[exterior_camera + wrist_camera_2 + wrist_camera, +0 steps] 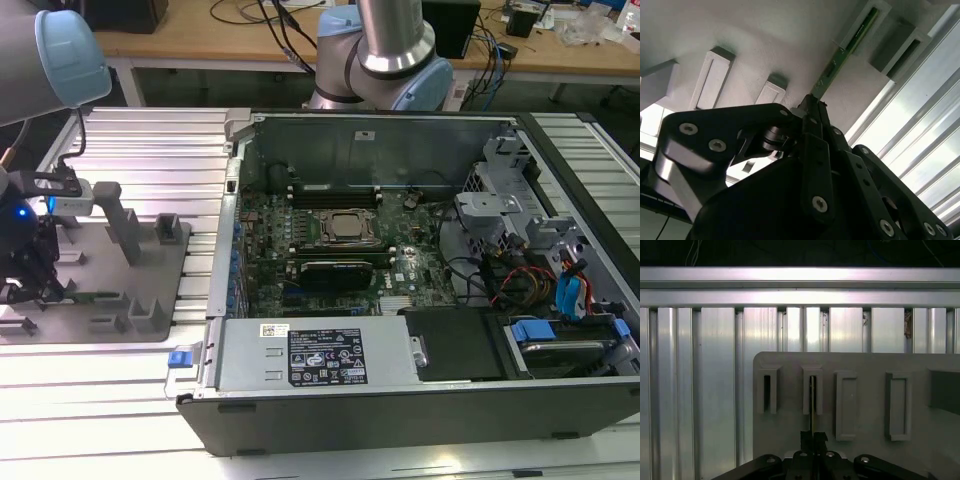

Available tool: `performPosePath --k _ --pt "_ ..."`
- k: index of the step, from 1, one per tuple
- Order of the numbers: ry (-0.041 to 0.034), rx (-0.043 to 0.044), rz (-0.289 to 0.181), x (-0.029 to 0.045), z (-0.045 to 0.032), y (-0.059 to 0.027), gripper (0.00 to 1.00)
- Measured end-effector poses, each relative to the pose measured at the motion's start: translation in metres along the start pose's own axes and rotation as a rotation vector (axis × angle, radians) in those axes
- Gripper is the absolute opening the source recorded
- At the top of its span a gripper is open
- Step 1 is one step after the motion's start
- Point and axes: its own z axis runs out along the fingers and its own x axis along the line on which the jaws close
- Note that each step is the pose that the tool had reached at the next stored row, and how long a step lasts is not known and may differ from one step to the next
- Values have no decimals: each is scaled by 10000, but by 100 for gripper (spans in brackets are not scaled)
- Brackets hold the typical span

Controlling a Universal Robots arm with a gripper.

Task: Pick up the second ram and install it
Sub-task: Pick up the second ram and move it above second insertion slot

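Observation:
The second ram (pixel 840 57) is a thin green board standing on edge, its far end in a grey slotted holder (pixel 867 22) on the fixture plate. In the first wrist view it appears edge-on as a dark thin line (pixel 812 405) running from its holder down into the fingers. My gripper (pixel 812 107) is shut on the near end of the stick, the black fingers (pixel 806 437) pressed together on it. In the exterior view, the gripper (pixel 22 285) hangs low over the grey fixture plate (pixel 150 300) at the exterior view's left.
The open computer case (pixel 560 400) lies to the exterior view's right of the plate, with its motherboard (pixel 270 215), silver processor (pixel 347 228) and a black card (pixel 340 270). Other grey holders (pixel 767 390) and blocks (pixel 125 230) stand on the plate. Ribbed aluminium table (pixel 690 390) surrounds it.

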Motion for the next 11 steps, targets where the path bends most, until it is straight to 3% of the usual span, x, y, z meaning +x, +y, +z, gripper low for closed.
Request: performPosePath --k 4,6,11 --pt "0 0 0 -1 -105 -1 9" --pt "0 -1 2 -1 -107 -2 9" --pt "0 -1 2 -1 -293 -4 9"
